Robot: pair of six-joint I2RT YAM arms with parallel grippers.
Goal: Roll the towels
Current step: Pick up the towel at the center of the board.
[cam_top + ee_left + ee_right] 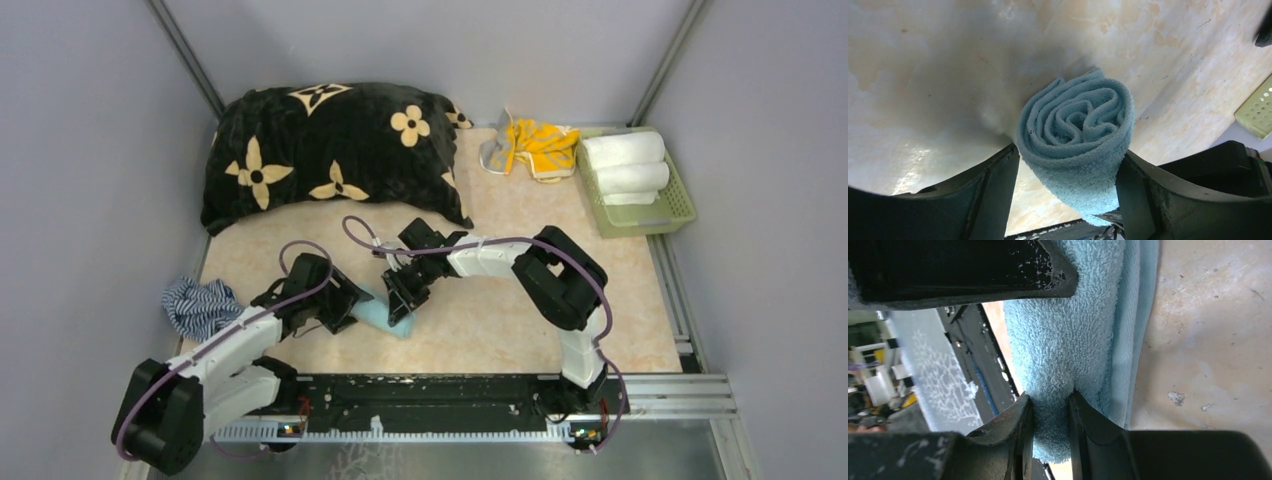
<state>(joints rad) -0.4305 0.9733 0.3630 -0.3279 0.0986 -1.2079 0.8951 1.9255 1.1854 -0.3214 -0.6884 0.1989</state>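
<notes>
A light blue towel (1078, 125) is wound into a roll, seen end-on in the left wrist view. My left gripper (1069, 152) straddles this roll, jaws wide, with both fingers touching its sides. From the other side, my right gripper (1050, 400) is shut on a pinch of the same towel (1068, 340). In the top view the blue towel (385, 315) lies at the front middle between the left gripper (350, 300) and the right gripper (403, 298). A grey-and-yellow towel (495, 155) lies crumpled at the back.
A big black cushion (330, 150) with cream flowers fills the back left. A striped cloth (200, 305) sits bunched at the left edge. A green basket (680, 205) at the back right holds white rolls (625, 150). Grey walls stand on three sides.
</notes>
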